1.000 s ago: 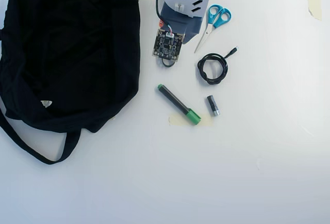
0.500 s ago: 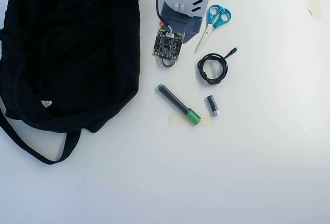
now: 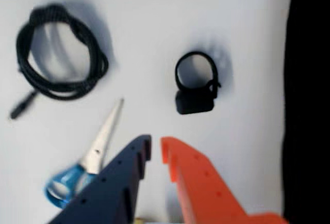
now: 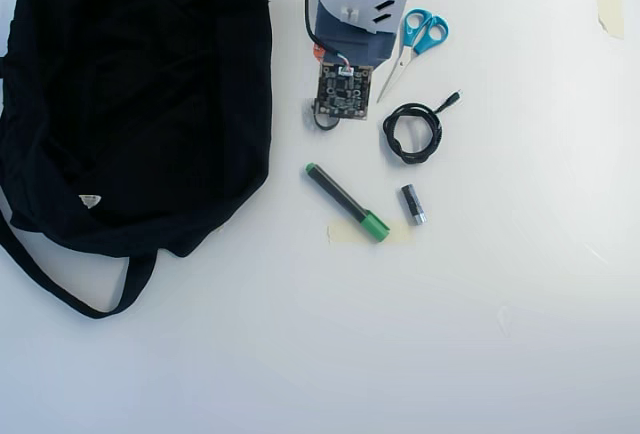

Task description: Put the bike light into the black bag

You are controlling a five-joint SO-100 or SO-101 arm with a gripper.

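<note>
In the wrist view the bike light (image 3: pixel 195 100), a small black block with a round loop strap, lies on the white table just ahead of my gripper (image 3: pixel 155 145). The dark blue and orange fingers stand nearly together with only a thin gap and hold nothing. Seen from overhead, the arm (image 4: pixel 355 14) and its camera board (image 4: pixel 345 91) cover the bike light, except for a bit of loop (image 4: pixel 322 120). The black bag (image 4: pixel 130 94) fills the left of the overhead view. It also shows as a dark strip (image 3: pixel 309 100) along the wrist view's right edge.
Blue-handled scissors (image 4: pixel 415 39) lie right of the arm, with a coiled black cable (image 4: pixel 412 132) below them. A green-capped marker (image 4: pixel 346 201) and a small grey-black cylinder (image 4: pixel 413 204) sit mid-table. The bag's strap (image 4: pixel 70 294) loops toward the lower left.
The wrist has turned and shifted slightly right, so the camera board now sits square and a little further right over the bike light. Nothing else moved.
</note>
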